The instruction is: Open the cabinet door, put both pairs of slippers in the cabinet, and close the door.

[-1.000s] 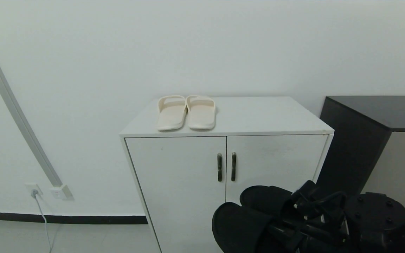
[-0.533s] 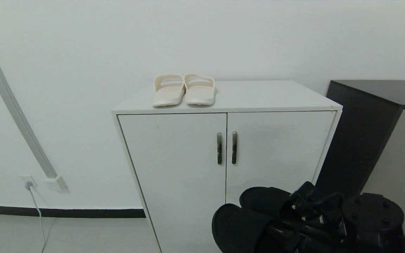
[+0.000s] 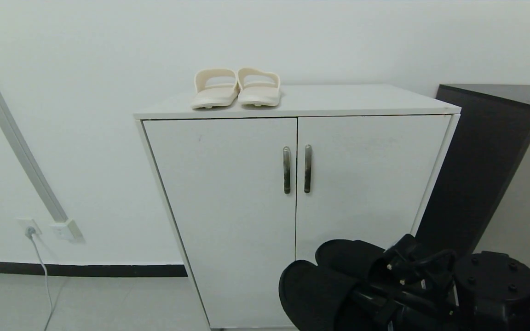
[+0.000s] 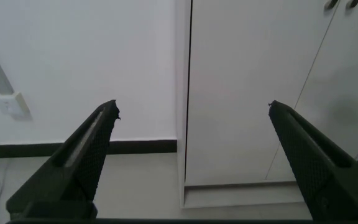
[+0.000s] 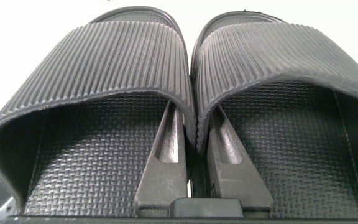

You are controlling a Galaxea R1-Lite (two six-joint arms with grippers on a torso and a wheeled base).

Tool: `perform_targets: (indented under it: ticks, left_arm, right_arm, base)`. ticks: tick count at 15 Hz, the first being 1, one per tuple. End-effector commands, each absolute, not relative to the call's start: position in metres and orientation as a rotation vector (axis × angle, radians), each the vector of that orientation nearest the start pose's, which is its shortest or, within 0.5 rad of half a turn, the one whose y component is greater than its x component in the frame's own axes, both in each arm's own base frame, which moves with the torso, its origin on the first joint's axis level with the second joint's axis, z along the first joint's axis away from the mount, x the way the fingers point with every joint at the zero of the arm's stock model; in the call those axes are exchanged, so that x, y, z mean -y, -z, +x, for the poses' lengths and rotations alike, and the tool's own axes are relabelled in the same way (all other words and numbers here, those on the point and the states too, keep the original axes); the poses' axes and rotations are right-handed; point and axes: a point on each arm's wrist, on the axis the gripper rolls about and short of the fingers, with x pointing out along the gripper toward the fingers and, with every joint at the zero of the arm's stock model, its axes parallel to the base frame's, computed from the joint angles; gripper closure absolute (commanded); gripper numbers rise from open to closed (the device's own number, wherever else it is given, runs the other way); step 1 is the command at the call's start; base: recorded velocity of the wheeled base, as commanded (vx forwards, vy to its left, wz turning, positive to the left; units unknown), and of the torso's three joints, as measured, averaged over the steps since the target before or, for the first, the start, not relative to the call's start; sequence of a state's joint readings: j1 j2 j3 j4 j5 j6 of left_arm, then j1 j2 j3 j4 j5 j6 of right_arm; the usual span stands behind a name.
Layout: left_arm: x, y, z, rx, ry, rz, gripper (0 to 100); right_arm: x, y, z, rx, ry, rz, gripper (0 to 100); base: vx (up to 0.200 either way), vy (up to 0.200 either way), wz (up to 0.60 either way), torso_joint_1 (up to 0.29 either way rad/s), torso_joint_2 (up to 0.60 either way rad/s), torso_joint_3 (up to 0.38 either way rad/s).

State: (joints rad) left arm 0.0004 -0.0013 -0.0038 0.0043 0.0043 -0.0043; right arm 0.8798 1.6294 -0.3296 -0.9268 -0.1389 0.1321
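Observation:
A white cabinet (image 3: 228, 197) stands against the wall with both doors closed, its two dark handles (image 3: 286, 169) side by side at the middle. A beige pair of slippers (image 3: 236, 88) rests on its top, towards the left. My right gripper (image 5: 194, 143) is shut on the black pair of slippers (image 3: 334, 280), pinching their inner straps together, low in front of the right door. My left gripper (image 4: 192, 109) is open and holds nothing; it faces the cabinet's left front corner (image 4: 247, 93) near the floor.
A black cabinet (image 3: 476, 161) stands close to the white one's right side. On the left wall there is a slanted grey conduit (image 3: 12, 133) and a socket (image 3: 28, 226) with a cable hanging to the floor.
The whole head view has shifted, with the cabinet top higher in the picture and the doors seen more frontally: the camera moved. The black slippers stay in the right gripper.

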Motion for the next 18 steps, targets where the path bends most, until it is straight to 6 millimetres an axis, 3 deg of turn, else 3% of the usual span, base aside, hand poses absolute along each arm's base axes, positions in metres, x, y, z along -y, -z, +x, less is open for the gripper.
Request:
perform_targets:
  ticks: [1, 8, 9, 10, 11, 15, 18]
  left_arm:
    - [0.0, -0.076, -0.023, -0.002, -0.005, -0.005, 0]
    - [0.0, -0.078, -0.024, 0.011, -0.015, 0.028, 0]
    - [0.0, -0.096, -0.029, 0.074, -0.014, 0.009, 0]
    - [0.0, -0.128, -0.037, 0.13, 0.006, -0.048, 0]
    - [0.0, -0.144, -0.033, 0.076, 0.036, -0.069, 0]
    - [0.005, -0.154, 0.0, -0.101, 0.227, -0.076, 0]
    - [0.007, -0.168, 0.029, -0.134, 0.314, -0.072, 0]
  right_arm:
    - [-0.177, -0.114, 0.15, -0.378, -0.708, -0.061, 100]
    - [-0.175, -0.111, 0.149, -0.393, -0.708, -0.068, 100]
    - [-0.175, -0.11, 0.149, -0.394, -0.706, -0.068, 100]
    - [-0.175, -0.11, 0.149, -0.394, -0.706, -0.068, 100]
    - [-0.175, -0.11, 0.15, -0.394, -0.707, -0.068, 100]
    - [-0.176, -0.109, 0.149, -0.394, -0.714, -0.084, 100]
    - [-0.176, -0.108, 0.149, -0.395, -0.716, -0.085, 100]
  base:
    - [0.0, 0.0, 0.0, 0.0, 0.0, 0.0]
    - [0.0, 0.0, 0.0, -0.011, 0.05, 0.05]
    - [0.0, 0.0, 0.0, 0.0, 0.0, 0.0]
    - [0.0, 0.0, 0.0, 0.0, 0.0, 0.0]
    - [0.0, 0.0, 0.0, 0.0, 0.0, 0.0]
    - [0.0, 0.0, 0.0, 0.0, 0.0, 0.0]
    - [0.0, 0.0, 0.0, 0.0, 0.0, 0.0]
